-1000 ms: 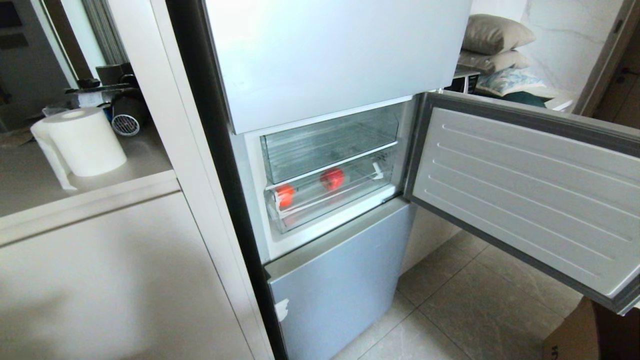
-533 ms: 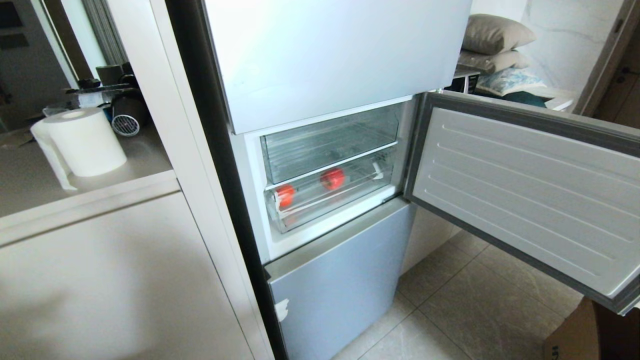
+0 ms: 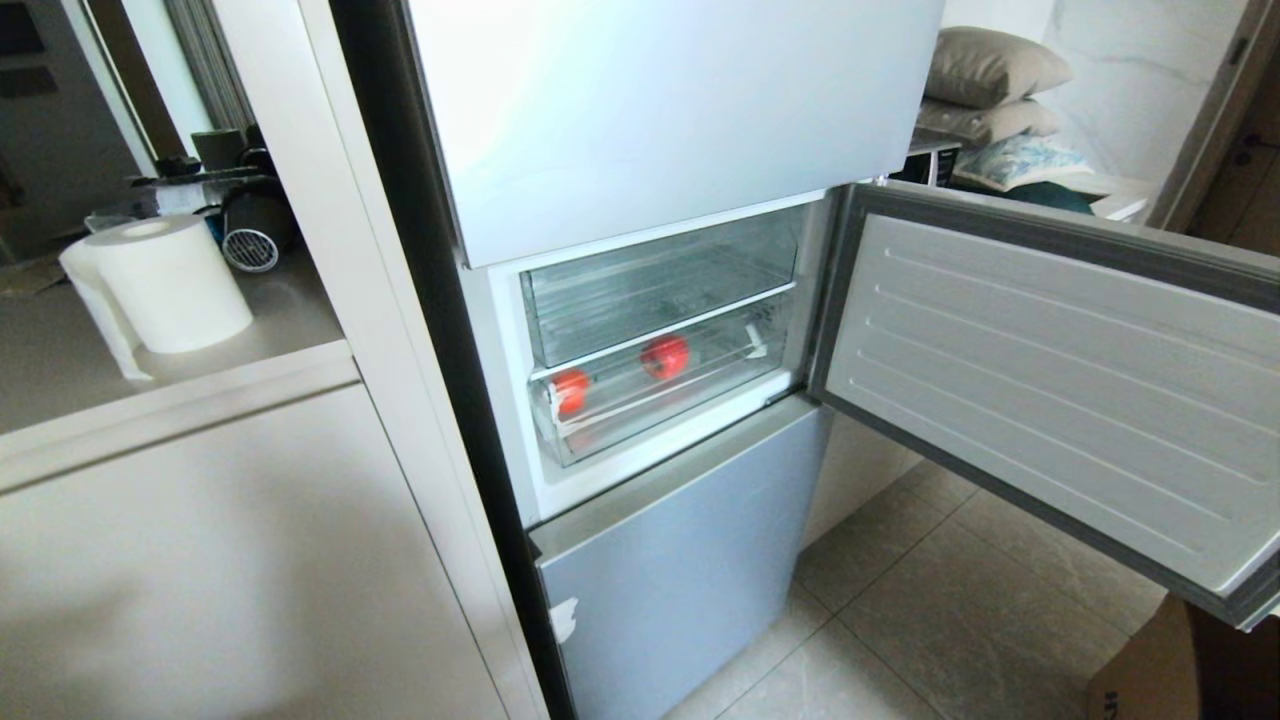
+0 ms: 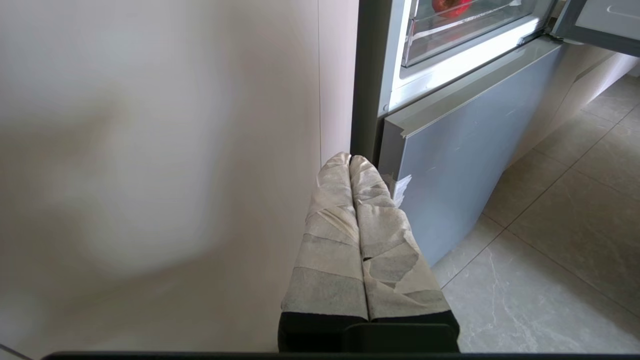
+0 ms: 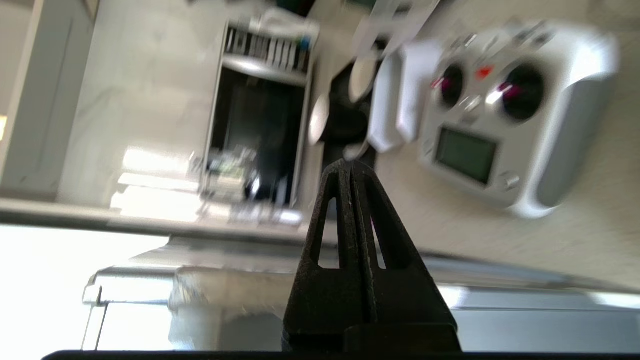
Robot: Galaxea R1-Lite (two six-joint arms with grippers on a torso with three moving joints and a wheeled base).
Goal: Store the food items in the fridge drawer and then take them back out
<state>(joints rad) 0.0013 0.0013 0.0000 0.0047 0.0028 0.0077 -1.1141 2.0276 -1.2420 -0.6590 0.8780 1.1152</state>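
**Operator:** Two red food items are sitting inside the fridge drawer (image 3: 660,385), which is pushed in: the orange-red one (image 3: 570,391) is lying near the drawer's left end, and the deeper red one (image 3: 665,356) is resting near the middle, well apart from it. Both are showing through the clear front.

**Listener:** Where are your grippers?

**Operator:** Neither is appearing in the head view. I am seeing the left gripper (image 4: 351,162) from its own wrist camera, hanging low beside the pale cabinet panel (image 4: 160,150), near the corner of the lower fridge door (image 4: 450,165), with its taped jaws pressed together and holding nothing. The right gripper (image 5: 351,167) is also showing its black jaws pressed together, empty, pointing out into the room towards a white remote controller (image 5: 500,110).

**Listener:** So what are you doing next?

**Operator:** I am judging that storing is done and taking out is beginning. To do it well, I am planning to hook the drawer's thick front lip squarely and pull straight out, slowly, so the round items are not rolling.

**Listener:** Is there room?

**Operator:** The open middle door (image 3: 1050,390) is swinging wide on the right, so there is room between its inner face and the cabinet on the left. The upper drawer (image 3: 660,290) is sitting just above, leaving little room overhead.
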